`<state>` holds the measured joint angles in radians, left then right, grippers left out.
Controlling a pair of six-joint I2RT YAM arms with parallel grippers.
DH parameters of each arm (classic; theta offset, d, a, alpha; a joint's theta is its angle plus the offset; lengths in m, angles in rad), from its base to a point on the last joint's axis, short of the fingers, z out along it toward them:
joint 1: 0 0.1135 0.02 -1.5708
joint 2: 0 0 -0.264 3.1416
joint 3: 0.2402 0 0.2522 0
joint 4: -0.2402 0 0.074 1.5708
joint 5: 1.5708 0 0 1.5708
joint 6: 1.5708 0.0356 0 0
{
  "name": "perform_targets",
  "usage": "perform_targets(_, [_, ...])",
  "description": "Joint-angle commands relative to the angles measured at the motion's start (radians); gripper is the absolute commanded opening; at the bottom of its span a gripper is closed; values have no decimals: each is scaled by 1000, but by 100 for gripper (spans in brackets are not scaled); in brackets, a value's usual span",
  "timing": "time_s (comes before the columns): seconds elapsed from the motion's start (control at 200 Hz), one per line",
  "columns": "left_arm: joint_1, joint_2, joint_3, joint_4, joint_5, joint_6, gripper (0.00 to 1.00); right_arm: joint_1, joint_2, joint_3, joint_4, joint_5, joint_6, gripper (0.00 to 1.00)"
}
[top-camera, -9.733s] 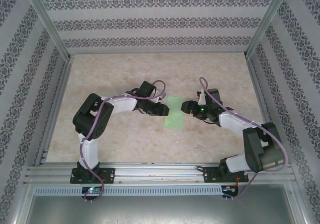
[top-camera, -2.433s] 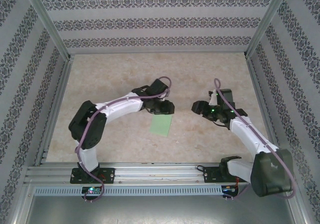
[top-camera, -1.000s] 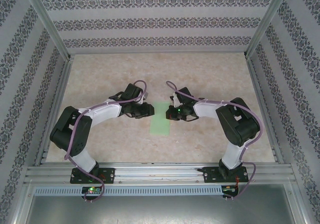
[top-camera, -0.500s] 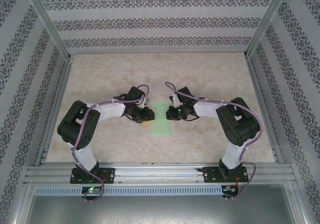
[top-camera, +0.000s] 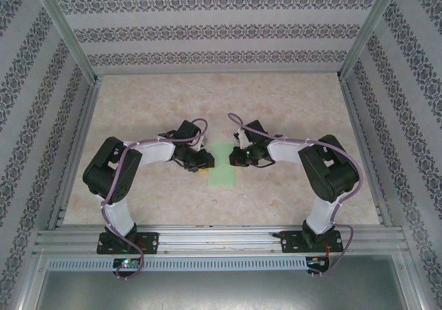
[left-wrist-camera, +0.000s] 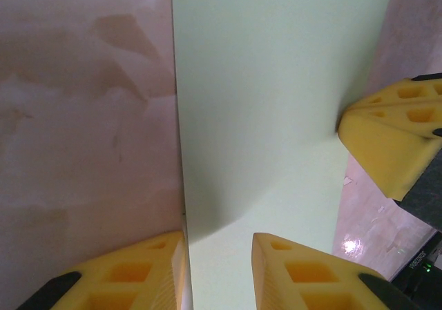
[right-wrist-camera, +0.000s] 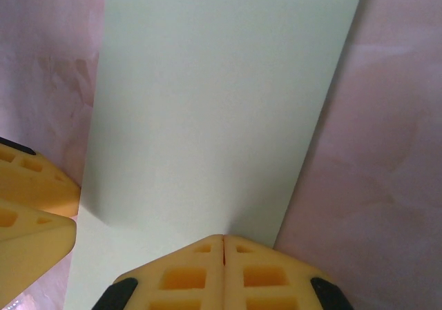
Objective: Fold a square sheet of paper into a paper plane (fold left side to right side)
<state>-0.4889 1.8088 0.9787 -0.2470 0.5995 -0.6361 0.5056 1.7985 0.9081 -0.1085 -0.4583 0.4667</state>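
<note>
- The light-green sheet of paper [top-camera: 221,166] lies flat on the table [top-camera: 297,110] as a tall, narrow rectangle, directly between the two grippers.
- The left gripper [top-camera: 205,160] sits at one long edge of the sheet. Its tips point across at the right gripper [top-camera: 235,157], which meets the sheet from the opposite long edge. The two are near each other, with the strip of paper between them.
- In the left wrist view, the left gripper [left-wrist-camera: 217,272] has its yellow fingers [left-wrist-camera: 131,275] parted with a clear gap, and nothing is clamped between them.
- The sheet [left-wrist-camera: 276,82] stretches straight ahead of this gripper, and its long edge runs out from the gap. The finger on the picture's left is over bare table, just beside that edge, and the other finger is over the paper.
- Ahead and to the picture's right of the left gripper, the yellow tips of the right gripper [left-wrist-camera: 390,141] touch the sheet's far edge.
- In the right wrist view, the right gripper [right-wrist-camera: 224,268] is closed. Its two pads meet along a hairline seam with nothing between them.
- The closed tip sits over the sheet [right-wrist-camera: 221,103] just inside its edge. The paper extends ahead and to the picture's left, with bare table on the picture's right.
- The left gripper [right-wrist-camera: 36,201] appears at the sheet's other edge in that view.
- Soft shadows fall on the paper just ahead of each gripper. I cannot tell whether the tips press the sheet or hang just above it.
</note>
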Motion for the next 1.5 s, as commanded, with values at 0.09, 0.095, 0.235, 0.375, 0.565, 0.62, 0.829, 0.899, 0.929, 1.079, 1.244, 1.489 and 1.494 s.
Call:
perform_targets(0.09, [10, 15, 17, 7, 35, 11, 31, -11, 19, 8, -62, 3, -17, 0])
perform_targets(0.095, [10, 14, 16, 10, 37, 10, 31, -11, 19, 8, -62, 2, -17, 0])
perform_targets(0.235, [10, 4, -3, 81, 71, -30, 30, -11, 21, 8, -64, 1, -17, 0])
perform_targets(0.375, [10, -9, -1, 81, 60, -33, 30, -11, 19, 6, -63, 1, -17, 0])
perform_targets(0.565, [10, -5, -2, 77, 66, -33, 23, -11, 9, 6, -63, 1, -17, 0])
perform_targets(0.62, [10, -8, -5, 77, 66, -35, 19, -10, 5, 8, -59, -1, -16, 0])
perform_targets(0.829, [10, -39, -20, 100, 72, -100, 3, -10, -64, 13, -28, 16, -41, 15])
perform_targets(0.899, [10, -49, -22, 102, 67, -139, 1, -10, -112, 7, -26, 45, -62, 22])
perform_targets(0.929, [10, -52, -24, 102, 66, -154, 0, -9, -136, 0, -23, 59, -74, 26])
perform_targets(1.079, [8, -65, -44, 131, 70, -230, 0, 17, -277, -82, -7, 159, -134, 41])
perform_targets(1.244, [6, -80, -69, 165, 79, -292, 0, 145, -436, -201, 15, 344, -201, 54])
perform_targets(1.489, [5, -85, -88, 196, 92, -333, 0, 438, -495, -300, 62, 640, -290, 65])
perform_targets(1.494, [5, -85, -88, 196, 92, -333, 0, 443, -496, -301, 64, 645, -292, 65])
